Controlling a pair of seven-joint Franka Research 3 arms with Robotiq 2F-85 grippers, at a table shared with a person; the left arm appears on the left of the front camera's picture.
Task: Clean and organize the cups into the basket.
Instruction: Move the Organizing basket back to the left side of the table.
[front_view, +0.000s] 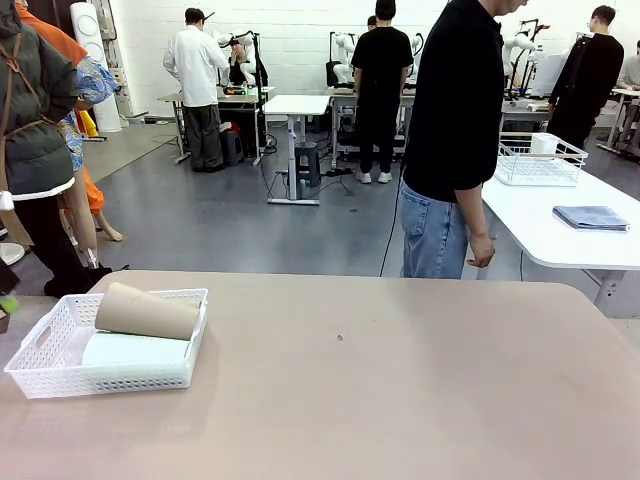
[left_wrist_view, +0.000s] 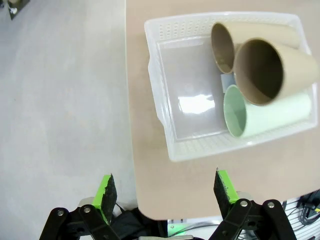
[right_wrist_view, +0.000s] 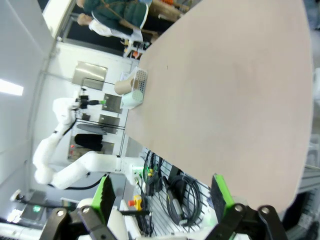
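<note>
Left wrist view looks down on the shallow white plastic lattice-sided basket (left_wrist_view: 165, 100), which sits at about one o'clock from the left gripper (left_wrist_view: 166, 192). That gripper hangs above the table edge with its green-padded fingers spread wide and nothing between them. Three cups lie on their sides in the basket, mouths facing the camera: a tall tan-brown matte tumbler (left_wrist_view: 267, 70) rests on top, a second tan-brown tumbler (left_wrist_view: 235, 42) lies behind it at eleven o'clock, and a pale mint green tumbler (left_wrist_view: 265, 112) lies below at six o'clock. All crowd the basket's far-right half.

In the front view the basket (front_view: 45, 375) stands at the far left corner of the tan table (front_view: 400, 380), at about nine to ten o'clock from its middle.

The cups look light, stiff and hollow; their matte skin should give fair grip, but the taper and round body would let them roll or slide out. Taking one across the mid-body, or pinching the rim wall, seems safest.

The right gripper (right_wrist_view: 160, 192) is likewise spread and empty, above the table's edge.
</note>
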